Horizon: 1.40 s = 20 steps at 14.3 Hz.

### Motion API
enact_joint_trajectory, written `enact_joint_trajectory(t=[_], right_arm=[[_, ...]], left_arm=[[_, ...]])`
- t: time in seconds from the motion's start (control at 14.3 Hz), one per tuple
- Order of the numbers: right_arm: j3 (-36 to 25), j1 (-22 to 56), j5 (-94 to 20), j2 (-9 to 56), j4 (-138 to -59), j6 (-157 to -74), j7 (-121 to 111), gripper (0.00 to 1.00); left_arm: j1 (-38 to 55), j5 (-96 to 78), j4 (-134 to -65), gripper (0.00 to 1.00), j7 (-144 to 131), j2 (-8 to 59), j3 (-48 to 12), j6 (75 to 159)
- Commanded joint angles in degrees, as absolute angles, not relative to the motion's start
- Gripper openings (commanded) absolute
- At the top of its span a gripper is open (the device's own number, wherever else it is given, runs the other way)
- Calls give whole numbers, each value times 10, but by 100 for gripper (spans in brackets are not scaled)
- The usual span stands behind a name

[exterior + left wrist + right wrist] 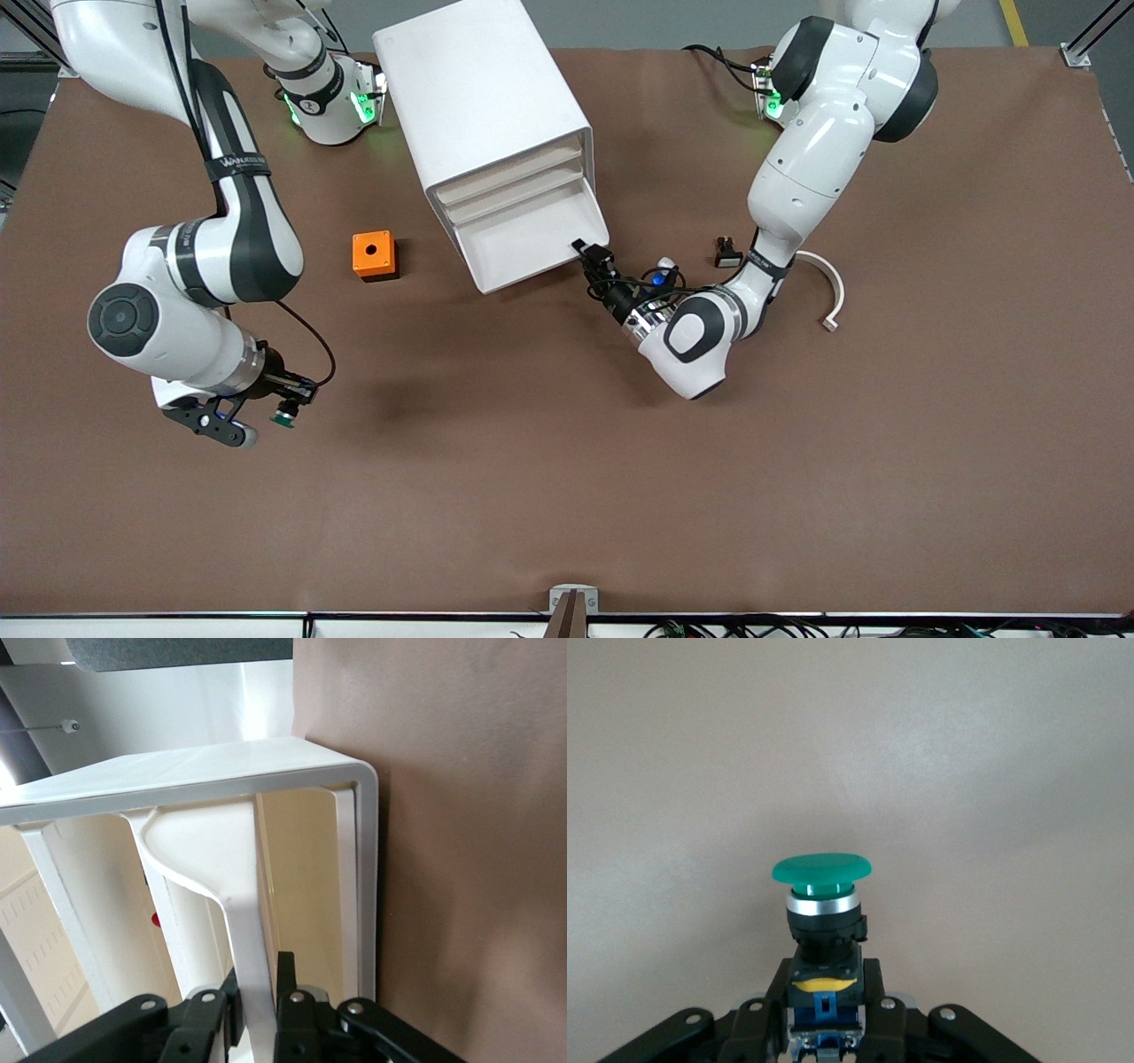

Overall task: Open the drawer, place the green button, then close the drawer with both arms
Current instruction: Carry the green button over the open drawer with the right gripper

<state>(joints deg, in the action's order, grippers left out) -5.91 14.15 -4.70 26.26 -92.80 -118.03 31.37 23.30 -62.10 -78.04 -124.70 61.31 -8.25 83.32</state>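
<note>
Right gripper (824, 1028) clamps the button (822, 904), green cap outward, over bare table. Left gripper (259, 1005) pinches the white cabinet's (487, 115) bottom drawer (523, 248) lip. Right arm band reads "WANJEE"-like text, not fully legible.

- Robot arms, white, jointed: two, a left arm (802, 177) and a right arm (221, 239).
- Pincers, black, two-finger: two, a left pincer (585, 251) and a right pincer (257, 424).
- Drawer cabinet (483, 115), white: one, with three drawer levels showing at its front; the lowest drawer (523, 248) stands pulled out.
- Button (285, 416), green cap: one.
- Orange box (374, 255) with a hole: one.
- Small black-and-white switch part (727, 254): one.
- Curved white strip (828, 288): one.
- Counter (567, 496), brown: one.
</note>
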Motion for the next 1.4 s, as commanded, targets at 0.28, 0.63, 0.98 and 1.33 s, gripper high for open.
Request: enact_joint_trajectory(t=[0.28,0.63,0.98,1.33], right_arm=[[-58,285,-51,208,-949,-1132,631,0],[-59,413,-49,197,-991,-1166,828,0],[-58,490,-50,202,-1036,-1223,1009,0],[-58,531,-51,223,-1034,-1248,1105,0]], left_arm=[[221,-635,-766,24,-1240,622,-61,843],[220,-634,-742,99,-1118,609,-62,844],[223,-616,-721,99,-935,588,-61,843],[227,-542,-672,99,-745,574,-59,854]])
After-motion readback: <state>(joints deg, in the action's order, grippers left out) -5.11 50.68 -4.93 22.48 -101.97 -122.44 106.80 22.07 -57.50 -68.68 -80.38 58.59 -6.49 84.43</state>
